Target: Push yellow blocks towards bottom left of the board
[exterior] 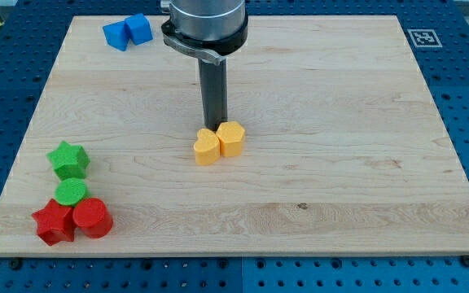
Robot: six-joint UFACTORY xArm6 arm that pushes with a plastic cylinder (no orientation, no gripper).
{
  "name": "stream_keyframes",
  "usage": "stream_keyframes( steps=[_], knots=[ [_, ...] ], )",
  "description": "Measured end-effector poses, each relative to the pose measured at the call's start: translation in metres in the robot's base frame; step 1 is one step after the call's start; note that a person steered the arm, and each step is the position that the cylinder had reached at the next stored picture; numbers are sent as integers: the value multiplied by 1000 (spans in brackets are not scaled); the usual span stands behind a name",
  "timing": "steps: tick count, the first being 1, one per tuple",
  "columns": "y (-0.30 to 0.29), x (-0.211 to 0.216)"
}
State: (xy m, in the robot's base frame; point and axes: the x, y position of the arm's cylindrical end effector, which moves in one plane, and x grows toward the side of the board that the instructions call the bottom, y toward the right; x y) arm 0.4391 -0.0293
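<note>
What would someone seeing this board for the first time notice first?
Probably the dark rod coming down at the board's middle, my tip right behind two touching yellow blocks, on their top side in the view. Next, the cluster at the view's bottom left: a green star, a green cylinder and two red blocks. Two blue blocks sit at the top left.

No legible text (marker unreadable) (420, 37)
</note>
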Motion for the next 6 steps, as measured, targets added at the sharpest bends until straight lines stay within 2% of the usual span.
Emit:
stream_keyframes(
  steps=[1, 2, 3, 6],
  knots=[
    [42, -13],
    [93, -8],
    [100, 14],
    [-27, 32]
  ],
)
